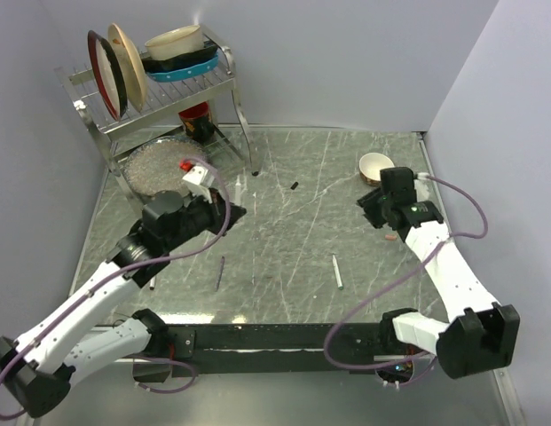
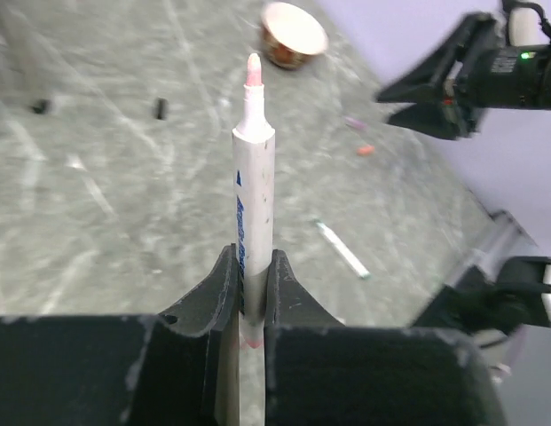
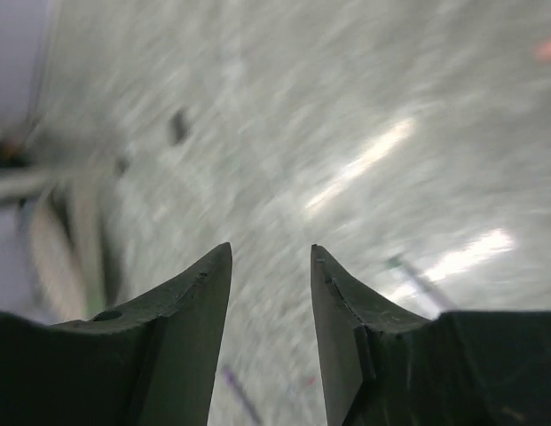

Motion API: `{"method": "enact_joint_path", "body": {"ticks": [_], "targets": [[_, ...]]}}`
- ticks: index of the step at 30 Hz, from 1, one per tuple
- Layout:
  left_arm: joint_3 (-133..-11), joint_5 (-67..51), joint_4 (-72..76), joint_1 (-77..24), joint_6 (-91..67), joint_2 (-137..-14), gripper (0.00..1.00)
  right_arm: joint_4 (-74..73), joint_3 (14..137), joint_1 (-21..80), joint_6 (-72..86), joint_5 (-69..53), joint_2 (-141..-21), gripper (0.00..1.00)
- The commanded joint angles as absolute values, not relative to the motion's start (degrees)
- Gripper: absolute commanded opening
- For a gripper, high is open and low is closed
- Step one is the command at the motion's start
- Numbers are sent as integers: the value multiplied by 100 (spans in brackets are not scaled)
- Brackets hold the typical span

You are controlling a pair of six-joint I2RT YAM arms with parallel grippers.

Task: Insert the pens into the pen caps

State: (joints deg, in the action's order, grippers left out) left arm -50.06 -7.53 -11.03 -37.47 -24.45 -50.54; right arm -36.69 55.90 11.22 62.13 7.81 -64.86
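The dish rack [image 1: 160, 80] was seen at the back left of the counter [image 1: 284, 240], and every place below was reckoned from it. Just in front of the rack, the left gripper [image 2: 255, 266] was closed on a white-barrelled pen [image 2: 255, 177]. The barrel was clamped between the jaws near its lower end, and its uncapped pinkish tip was pointed away from the wrist camera. To the right of the rack, a black cap [image 1: 294, 185] was laid flat on the counter, apart from everything else. Forward and right of the rack, a white pen [image 1: 337, 272] with a greenish end was laid alone on the stone surface. Well to the right of the rack, a small bowl [image 1: 375, 166] was set near the back. The right gripper [image 3: 271, 257] was held just in front of that bowl, its jaws parted with nothing between them. A red-orange cap [image 1: 392, 238] was seen on the counter beside that arm, among the things farthest from the rack.
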Motion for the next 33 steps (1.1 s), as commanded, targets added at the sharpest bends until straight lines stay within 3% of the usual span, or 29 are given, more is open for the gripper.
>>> {"method": "enact_joint_path", "body": {"ticks": [1, 9, 14, 24, 28, 33], "targets": [[-4676, -367, -1142, -3709, -1960, -4755, 1, -4184, 5450, 309, 6495, 1476, -6758, 48], [-5010, -581, -1423, -3630, -1670, -5062, 1, -3815, 5501, -975, 5691, 1318, -7988, 44], [-4940, -440, -1442, -3612, -1714, -4887, 1, -2990, 5880, -976, 3177, 1592, -8630, 45], [-4878, -527, -1389, -3621, -1793, -4808, 1, -2110, 5546, -923, -936, 18, -8095, 61], [-4834, -571, -1292, -3621, -1793, -4711, 1, -2118, 5248, -765, -1537, -369, -8357, 61], [-4825, -658, -1283, -3621, -1811, -4737, 1, -2066, 4861, -440, -2056, 412, -8543, 60]]}}
